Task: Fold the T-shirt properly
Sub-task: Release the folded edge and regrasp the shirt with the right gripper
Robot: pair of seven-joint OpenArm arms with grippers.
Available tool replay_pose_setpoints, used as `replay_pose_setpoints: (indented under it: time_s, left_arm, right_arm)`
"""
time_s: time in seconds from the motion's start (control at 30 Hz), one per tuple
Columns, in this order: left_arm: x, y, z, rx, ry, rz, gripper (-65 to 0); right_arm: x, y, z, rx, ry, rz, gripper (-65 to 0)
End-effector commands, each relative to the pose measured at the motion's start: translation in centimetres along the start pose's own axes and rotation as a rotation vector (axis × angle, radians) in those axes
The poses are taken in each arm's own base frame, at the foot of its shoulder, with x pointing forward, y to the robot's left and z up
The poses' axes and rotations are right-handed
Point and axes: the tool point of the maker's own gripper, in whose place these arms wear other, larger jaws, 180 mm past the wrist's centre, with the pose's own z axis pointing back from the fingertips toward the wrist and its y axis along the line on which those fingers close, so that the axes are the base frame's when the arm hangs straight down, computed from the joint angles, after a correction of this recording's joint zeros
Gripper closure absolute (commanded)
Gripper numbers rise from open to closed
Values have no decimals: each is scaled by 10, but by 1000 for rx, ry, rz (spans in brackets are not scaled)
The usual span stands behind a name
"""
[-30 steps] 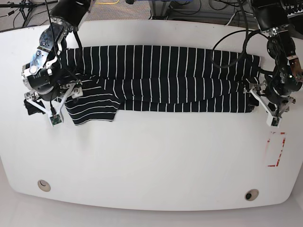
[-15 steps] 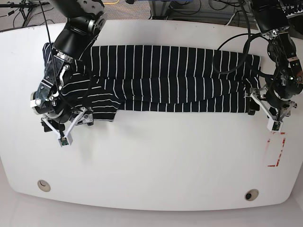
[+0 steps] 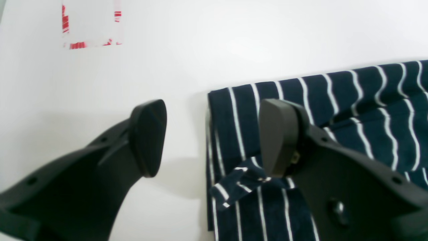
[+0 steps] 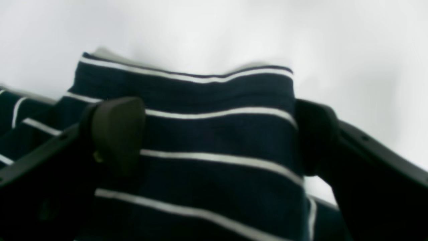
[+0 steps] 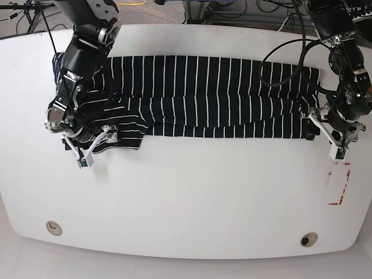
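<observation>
Lying across the upper half of the white surface (image 5: 186, 197), the T-shirt (image 5: 197, 93) looked light, limp, easily bunched. Left pincer (image 3: 214, 140) stood wide astride its hem corner; right pincer (image 4: 217, 137) stood wide astride the sleeve. Best gripped at layered edges.

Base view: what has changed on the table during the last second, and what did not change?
The right gripper stayed over the same end of the T-shirt and came down onto the sleeve, jaws open around it. The left gripper barely moved, open at the other end. The T-shirt lies as before.
</observation>
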Motion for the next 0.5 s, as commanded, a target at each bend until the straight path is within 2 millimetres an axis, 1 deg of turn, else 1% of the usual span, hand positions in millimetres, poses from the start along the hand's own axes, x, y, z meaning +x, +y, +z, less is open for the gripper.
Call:
replay_pose_setpoints:
  time_s: [0.0, 0.03, 0.07, 0.1, 0.13, 0.17, 0.2, 0.3, 0.37, 0.4, 0.47]
  left_arm:
    - [17, 6, 6, 16, -52, -13, -392]
    - [17, 7, 6, 17, -52, -14, -392]
    - [17, 7, 6, 17, -52, -14, -392]
    - [17, 6, 6, 16, -51, -15, -392]
    - [17, 6, 6, 16, -51, -15, -392]
    - [17, 6, 6, 15, -51, -16, -392]
    - [17, 5, 6, 14, -51, -17, -392]
    - [17, 4, 5, 12, -51, -17, -392]
    - [16, 4, 5, 11, -48, -15, -392]
    - [16, 4, 5, 11, -48, -15, -392]
    - [16, 4, 5, 11, -48, -15, -392]
  right_arm:
    - [15, -6, 4, -10, -38, 5, -650]
    - [16, -6, 5, -11, -41, 6, -617]
    - [16, -6, 5, -11, -41, 6, -564]
    - [16, -6, 5, -11, -41, 6, -498]
    - [16, -6, 5, -11, -41, 6, -406]
    - [16, -6, 5, -11, -41, 6, -331]
    - [16, -6, 5, -11, -41, 6, -220]
    - [19, -6, 5, -12, -48, 9, 0]
    - [20, -6, 6, -12, -46, 12, -3]
    - [24, -7, 8, -18, -56, 18, -41]
    - [34, -8, 14, -32, -84, 32, -76]
